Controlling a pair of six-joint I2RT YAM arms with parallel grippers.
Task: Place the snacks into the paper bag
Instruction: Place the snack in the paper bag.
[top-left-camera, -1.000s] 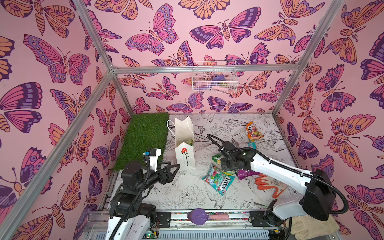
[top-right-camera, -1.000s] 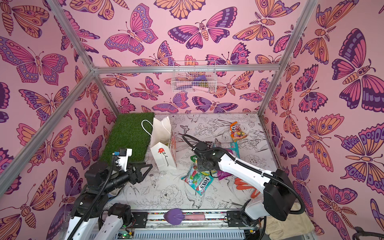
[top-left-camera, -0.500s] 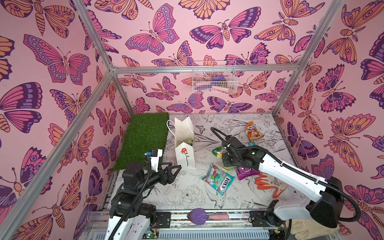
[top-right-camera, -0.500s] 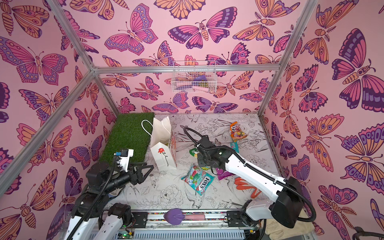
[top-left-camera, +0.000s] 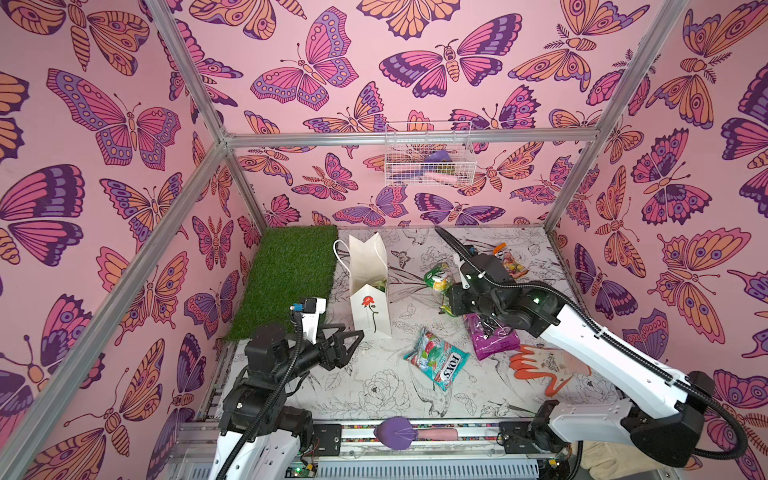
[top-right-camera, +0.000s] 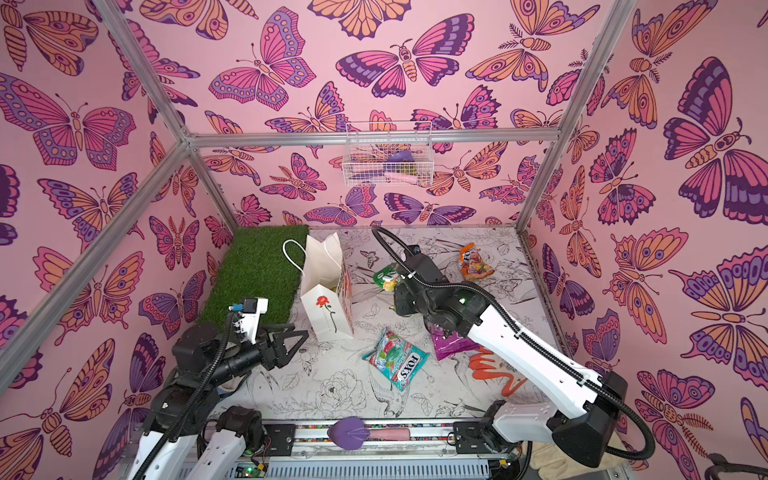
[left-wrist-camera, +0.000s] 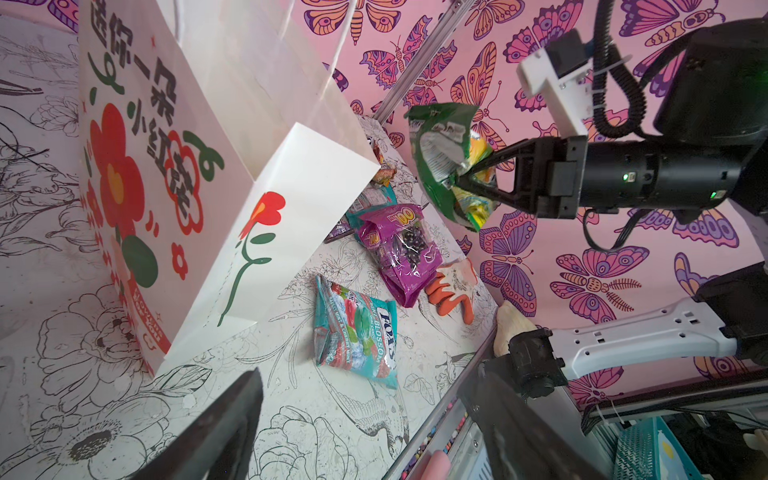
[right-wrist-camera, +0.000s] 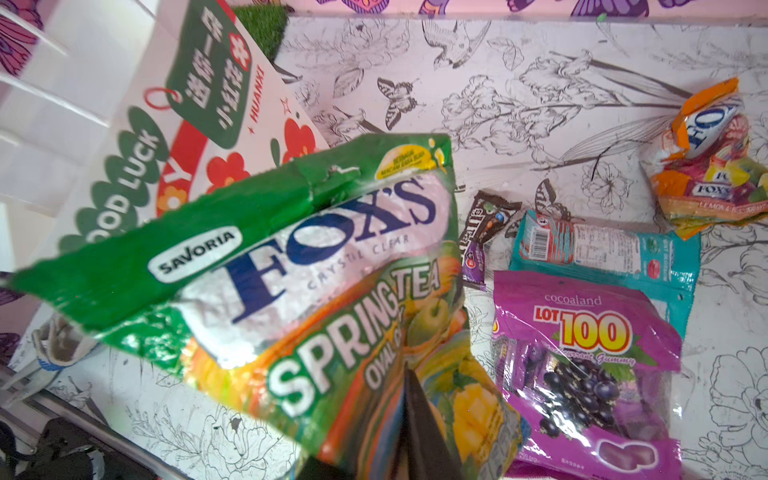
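Observation:
My right gripper (left-wrist-camera: 461, 176) is shut on a green-yellow FOX'S packet (right-wrist-camera: 291, 257), holding it in the air just right of the paper bag (top-left-camera: 370, 307); in both top views the packet (top-right-camera: 386, 276) pokes out beyond the arm. The white bag stands upright with its mouth open, and something greenish shows inside. My left gripper (top-left-camera: 353, 338) hovers open and empty by the bag's front corner. On the table lie a teal FOX'S packet (top-left-camera: 436, 363), a purple grape bag (top-left-camera: 490, 340), an orange packet (top-left-camera: 511, 262), a brown bar wrapper (right-wrist-camera: 486, 232) and a second teal packet (right-wrist-camera: 602, 249).
An orange glove (top-left-camera: 540, 365) lies beside the purple bag under my right arm. A green grass mat (top-left-camera: 291, 274) covers the back left of the table. A wire basket (top-left-camera: 428, 158) hangs on the back wall. White gloves (top-left-camera: 602, 457) sit off the front right corner.
My right gripper has lifted the green-yellow packet higher off the table. The left gripper's jaws have spread slightly wider; that arm has hardly moved.

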